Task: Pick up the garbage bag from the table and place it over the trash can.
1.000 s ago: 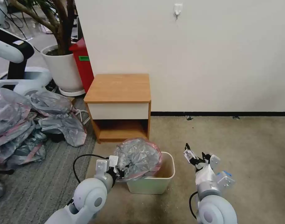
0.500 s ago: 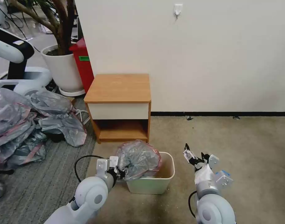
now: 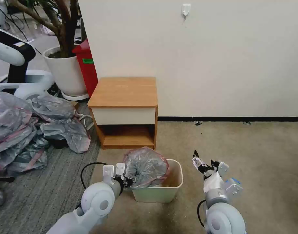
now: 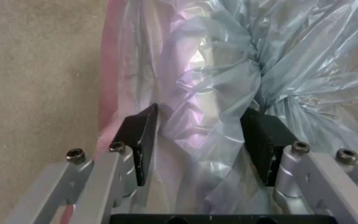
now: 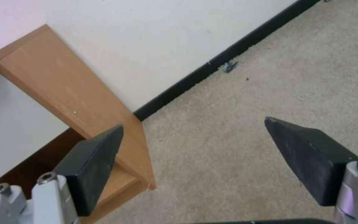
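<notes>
One crinkly grey plastic garbage bag with pink rim [image 3: 145,166] bunched over one cream-white rectangular trash can [image 3: 161,192], between spread left end effector [image 4: 199,130] pads. Right end effector [image 3: 204,162] spread, empty, at can's 3 o'clock. One wooden bedside table [image 3: 124,92] at 12 o'clock.

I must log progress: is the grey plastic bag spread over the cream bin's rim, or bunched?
Bunched. The crinkly grey pink-banded plastic bag sits as a lump over the cream bin's left part; the right rim is bare.

The floor [image 3: 252,146] carries the table [image 3: 124,92]; the trash can [image 3: 161,191] stands just before it.
</notes>
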